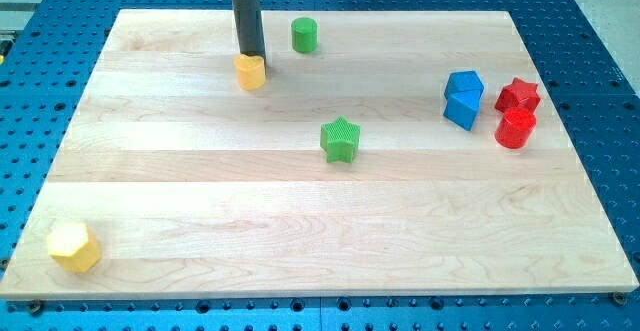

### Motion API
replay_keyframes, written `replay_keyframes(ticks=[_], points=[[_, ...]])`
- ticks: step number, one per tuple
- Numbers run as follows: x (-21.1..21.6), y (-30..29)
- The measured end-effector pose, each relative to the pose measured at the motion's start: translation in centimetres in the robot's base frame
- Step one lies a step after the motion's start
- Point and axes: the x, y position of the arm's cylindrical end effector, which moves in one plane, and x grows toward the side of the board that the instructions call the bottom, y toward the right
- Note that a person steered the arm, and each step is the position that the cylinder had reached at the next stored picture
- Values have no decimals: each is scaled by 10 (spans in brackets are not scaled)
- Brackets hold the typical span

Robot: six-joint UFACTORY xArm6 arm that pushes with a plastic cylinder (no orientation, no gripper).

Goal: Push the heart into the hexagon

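Observation:
A small yellow heart block (pixel 251 73) lies near the view's top, left of centre. A yellow hexagon block (pixel 74 246) lies at the view's bottom left corner of the board, far from the heart. My tip (pixel 251 56) is at the end of the dark rod, just above the heart in the view, touching or almost touching its top edge.
A green cylinder (pixel 304 35) stands right of the rod. A green star (pixel 340 139) lies mid-board. Two blue blocks (pixel 463 98) sit together at the right, with a red star (pixel 518 95) and a red cylinder (pixel 515 128) beside them. The wooden board (pixel 300 231) rests on a blue perforated table.

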Motion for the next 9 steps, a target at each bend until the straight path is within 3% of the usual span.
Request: replay_keyframes(ticks=[5,7,9], points=[[108,-13],[199,-17],[182,7]])
